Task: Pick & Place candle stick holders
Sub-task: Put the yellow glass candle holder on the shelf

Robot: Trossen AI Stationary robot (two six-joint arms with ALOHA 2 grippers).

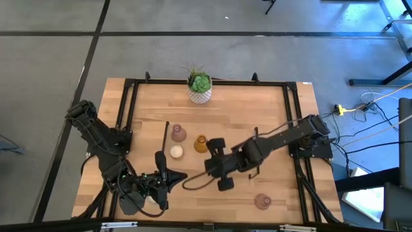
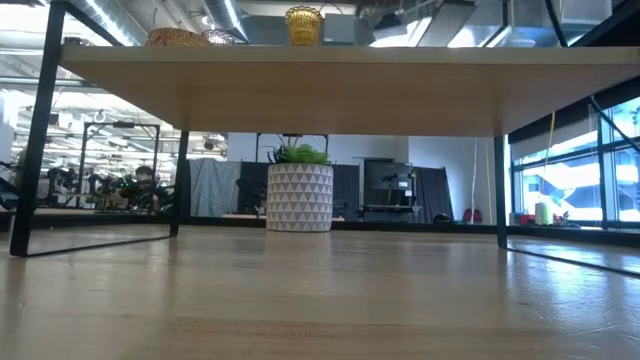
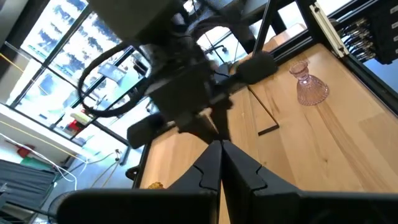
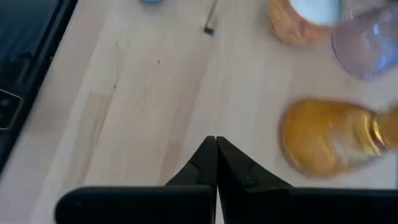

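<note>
Near the table's middle stand a dusty-pink holder (image 1: 178,133), a low cream-white one (image 1: 176,152) and an amber one (image 1: 201,143), each on its base. The right wrist view shows the amber holder (image 4: 329,140) close beside my right gripper (image 4: 216,146), which is shut, empty and slanting down over the table (image 1: 207,162). A second pink holder (image 1: 262,201) stands near the front edge and shows in the left wrist view (image 3: 309,87). My left gripper (image 1: 180,175) hovers shut and empty at the front left, pointing toward the right arm.
A white patterned pot with a green plant (image 1: 199,87) stands at the far edge and also shows in the low view (image 2: 298,195). A thin dark rod (image 1: 166,136) lies left of the pink holder. A black frame (image 1: 129,103) runs round the table.
</note>
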